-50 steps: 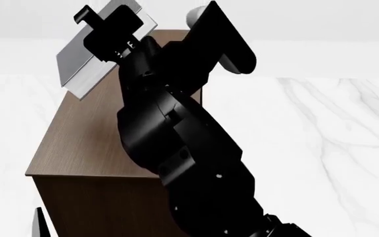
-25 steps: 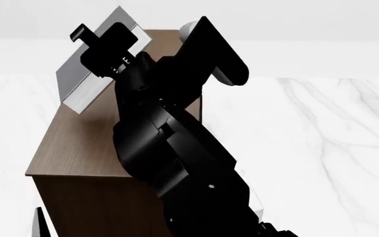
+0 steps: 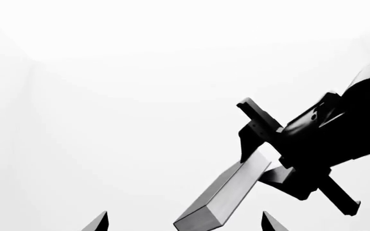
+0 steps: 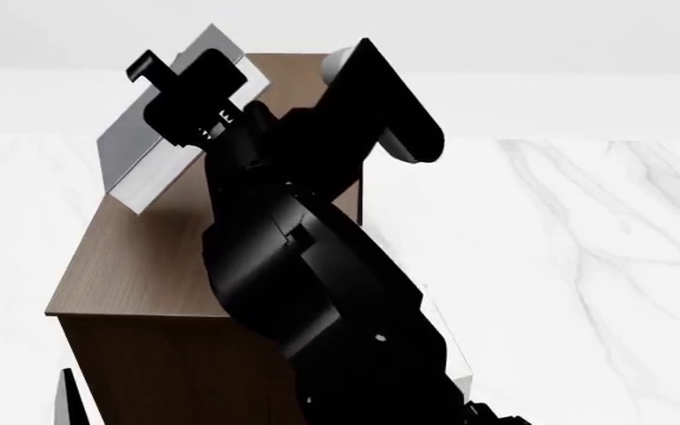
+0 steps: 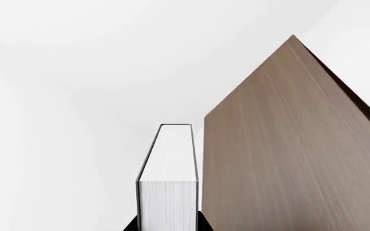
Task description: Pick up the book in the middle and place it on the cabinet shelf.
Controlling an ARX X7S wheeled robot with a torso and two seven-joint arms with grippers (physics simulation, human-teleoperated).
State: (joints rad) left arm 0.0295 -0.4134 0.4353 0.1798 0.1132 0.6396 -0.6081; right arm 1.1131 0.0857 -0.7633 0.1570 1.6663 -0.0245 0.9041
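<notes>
The book [image 4: 151, 133] is held in the air over the far left part of the cabinet shelf [image 4: 139, 266], clamped by the right gripper [image 4: 187, 88], whose jaws press on its two grey covers. It is tilted: its long axis runs from the upper right, at the far end, down to the lower left, toward the cabinet's left edge, and the white page edges show along its lower side. No part of it can be seen touching the brown top.

From the right wrist view the book [image 5: 167, 178] stands edge-on with its page block toward the camera, just beside the cabinet's wood-grain surface [image 5: 288, 154].

The left wrist view shows the book [image 3: 227, 195] slanting down from the right gripper [image 3: 262, 149]. The left gripper [image 3: 183, 224] shows only two dark fingertips set well apart, spread with nothing between them.
</notes>
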